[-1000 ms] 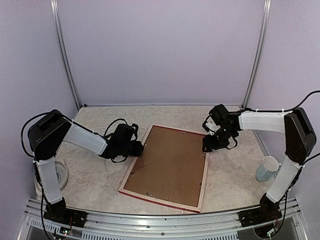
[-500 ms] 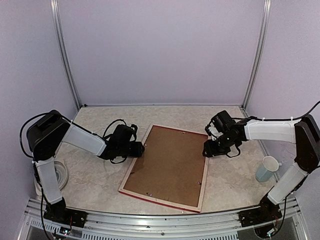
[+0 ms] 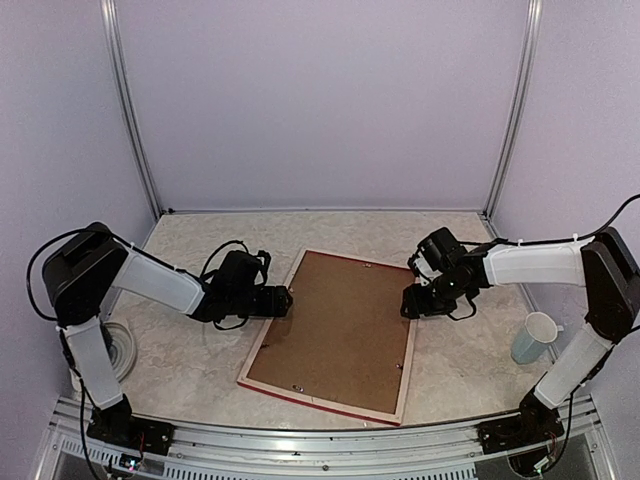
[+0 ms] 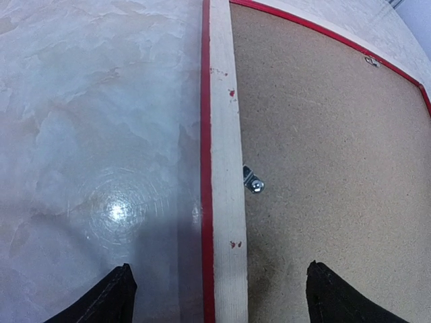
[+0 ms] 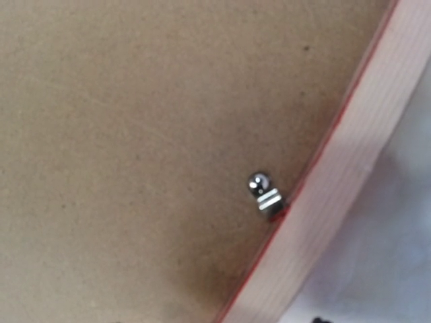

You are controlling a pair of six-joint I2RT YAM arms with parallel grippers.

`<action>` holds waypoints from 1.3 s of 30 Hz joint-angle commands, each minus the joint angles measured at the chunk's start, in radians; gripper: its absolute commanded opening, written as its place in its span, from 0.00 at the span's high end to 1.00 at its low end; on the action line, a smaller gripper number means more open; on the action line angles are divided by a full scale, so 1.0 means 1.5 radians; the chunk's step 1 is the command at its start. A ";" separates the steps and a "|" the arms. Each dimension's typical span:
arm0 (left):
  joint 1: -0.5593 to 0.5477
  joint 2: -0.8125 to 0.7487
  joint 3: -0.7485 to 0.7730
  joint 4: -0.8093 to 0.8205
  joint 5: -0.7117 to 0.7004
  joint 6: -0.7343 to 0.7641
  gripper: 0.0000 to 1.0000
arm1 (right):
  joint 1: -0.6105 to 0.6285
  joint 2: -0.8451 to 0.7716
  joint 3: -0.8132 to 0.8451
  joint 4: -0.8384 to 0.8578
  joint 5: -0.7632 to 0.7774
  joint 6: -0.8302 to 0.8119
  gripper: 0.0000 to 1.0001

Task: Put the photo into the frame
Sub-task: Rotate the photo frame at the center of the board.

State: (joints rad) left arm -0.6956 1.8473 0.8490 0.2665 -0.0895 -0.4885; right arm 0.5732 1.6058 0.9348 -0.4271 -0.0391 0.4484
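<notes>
The large picture frame with a red face and pale wood rails (image 4: pixel 223 134) lies face down in the middle of the marbled desk (image 3: pixel 200 360). It is turned askew, with one corner close to the desk's near edge. A brown fibreboard backing (image 3: pixel 335 330) fills its opening. The photo shows in no view, and I cannot tell whether it is under the board.

The likeliest trouble is the frame sliding. It rests loose on a glossy surface, so a sideways push from either arm could swing it or send that near corner over the edge. The small metal turn-clip by the left rail (image 4: pixel 252 180) and its twin by the right rail (image 5: pixel 261 185) are tiny targets. A fingertip could skid off one and gouge the soft board, or wedge under the rail and tip the frame up. Uneven pressure from the two sides would twist it.

The left tool (image 3: pixel 282 298) stands wide, holding nothing. Its dark fingertips (image 4: pixel 111 299) straddle the left rail, one over bare desk and one over the board, and contact cannot be judged. The right tool (image 3: pixel 412 302) hangs at the right rail above its clip. Its fingers barely show; it is a little over half open, but whether it touches anything, I cannot tell.
</notes>
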 commanded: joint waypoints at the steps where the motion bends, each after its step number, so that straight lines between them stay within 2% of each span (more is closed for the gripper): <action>1: 0.004 -0.026 -0.026 -0.041 0.010 -0.006 0.08 | 0.005 -0.004 0.014 0.007 0.018 -0.006 0.36; 2: 0.003 -0.037 -0.029 -0.039 0.010 -0.006 0.02 | 0.005 -0.001 0.023 0.004 0.020 -0.010 0.34; 7: -0.006 -0.095 -0.061 -0.035 -0.009 -0.019 0.01 | -0.017 0.019 0.065 -0.003 0.016 -0.030 0.26; 8: -0.009 -0.111 -0.063 -0.040 -0.013 -0.025 0.01 | -0.028 0.021 0.070 -0.001 0.008 -0.034 0.12; 10: -0.020 -0.134 -0.064 -0.061 -0.026 -0.035 0.01 | -0.048 0.027 0.079 0.004 -0.011 -0.044 0.02; 11: -0.029 -0.144 -0.063 -0.074 -0.035 -0.039 0.01 | -0.059 0.030 0.086 0.006 -0.020 -0.048 0.01; 18: -0.105 -0.263 -0.083 -0.202 -0.098 -0.109 0.01 | -0.135 0.054 0.142 0.034 -0.044 -0.084 0.01; 25: -0.159 -0.402 -0.165 -0.279 -0.081 -0.244 0.01 | -0.202 0.087 0.165 0.108 -0.070 -0.087 0.01; 31: -0.215 -0.508 -0.202 -0.332 -0.076 -0.331 0.01 | -0.210 0.122 0.155 0.185 -0.087 -0.102 0.01; 35: -0.256 -0.535 -0.217 -0.347 -0.063 -0.374 0.01 | -0.224 0.145 0.166 0.202 -0.093 -0.091 0.01; 39: -0.301 -0.530 -0.219 -0.348 -0.049 -0.405 0.01 | -0.259 0.163 0.166 0.240 -0.162 -0.065 0.01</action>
State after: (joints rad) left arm -1.0958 1.0496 0.5308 -0.2222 -0.1871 -1.0176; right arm 0.2398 1.8233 1.1641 -0.1535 -0.1886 0.3172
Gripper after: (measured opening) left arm 0.988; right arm 0.992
